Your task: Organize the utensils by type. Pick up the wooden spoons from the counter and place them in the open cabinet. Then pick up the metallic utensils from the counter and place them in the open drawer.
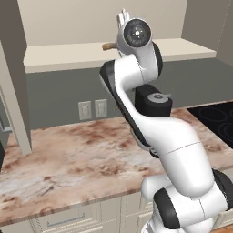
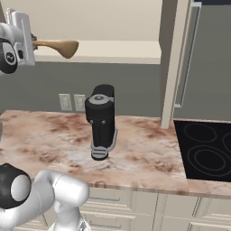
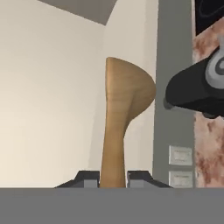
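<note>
My gripper (image 3: 113, 177) is shut on the handle of the all-tan wooden spoon (image 3: 118, 113). In the right base view the gripper (image 2: 34, 43) is raised at the upper left. It holds the wooden spoon (image 2: 56, 45) level, bowl pointing right, at the height of the open cabinet's shelf (image 2: 117, 50). From the left base view a brown end of the spoon (image 1: 108, 46) sticks out left of the hand, over the shelf (image 1: 68, 55). The counter (image 1: 77, 154) lies far below. The metallic utensils and the open drawer are out of view.
A black appliance (image 2: 101, 122) stands on the counter (image 2: 49, 140) under the arm, also seen behind the arm (image 1: 154, 102). A black cooktop (image 2: 207, 151) lies to the right. A cream upright panel (image 2: 169, 63) bounds the shelf. Wall outlets (image 1: 92, 109) sit on the grey backsplash.
</note>
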